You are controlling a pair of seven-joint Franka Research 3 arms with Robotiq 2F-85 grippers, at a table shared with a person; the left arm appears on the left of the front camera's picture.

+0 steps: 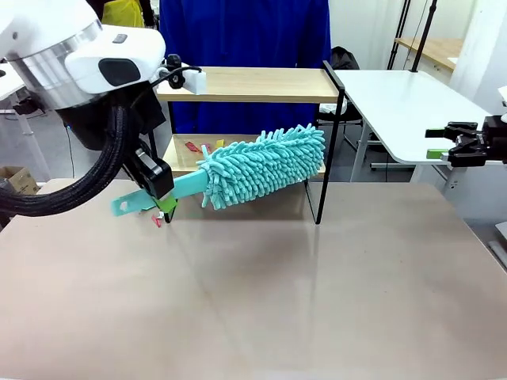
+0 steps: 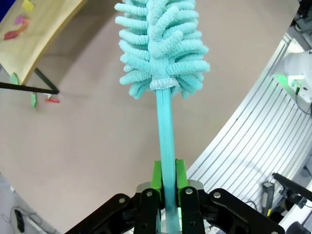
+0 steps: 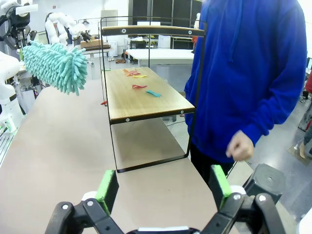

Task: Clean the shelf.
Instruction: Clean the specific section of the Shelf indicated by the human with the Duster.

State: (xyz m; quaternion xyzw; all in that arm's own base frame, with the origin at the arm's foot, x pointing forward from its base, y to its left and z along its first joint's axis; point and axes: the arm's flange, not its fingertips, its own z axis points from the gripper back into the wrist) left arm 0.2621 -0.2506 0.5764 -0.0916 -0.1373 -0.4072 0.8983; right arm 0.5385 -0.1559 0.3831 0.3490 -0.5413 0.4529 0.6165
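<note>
Front view: left tool [image 1: 164, 203] is clamped on the flat handle of a teal duster [image 1: 261, 166]. The fluffy head reaches out from the tool towards my right side, in front of the shelf [image 1: 253, 84], which stands just beyond the tool on the tabletop [image 1: 253, 301]. Coloured paper scraps [image 1: 198, 146] lie on its lower board. Right tool [image 1: 458, 147] hangs far off to the right, clear of the shelf.

Left wrist view: green pads [image 2: 157, 176] pinch the handle on both sides. The duster head is straight ahead of the tool, over bare tabletop, and the shelf's lower board [image 2: 39, 34] is up-left, apart from it.

Right wrist view: right tool [image 3: 163, 187] has its fingers spread wide with nothing between them. The shelf is straight ahead, and a person [image 3: 253, 73] in blue stands beside it.
</note>
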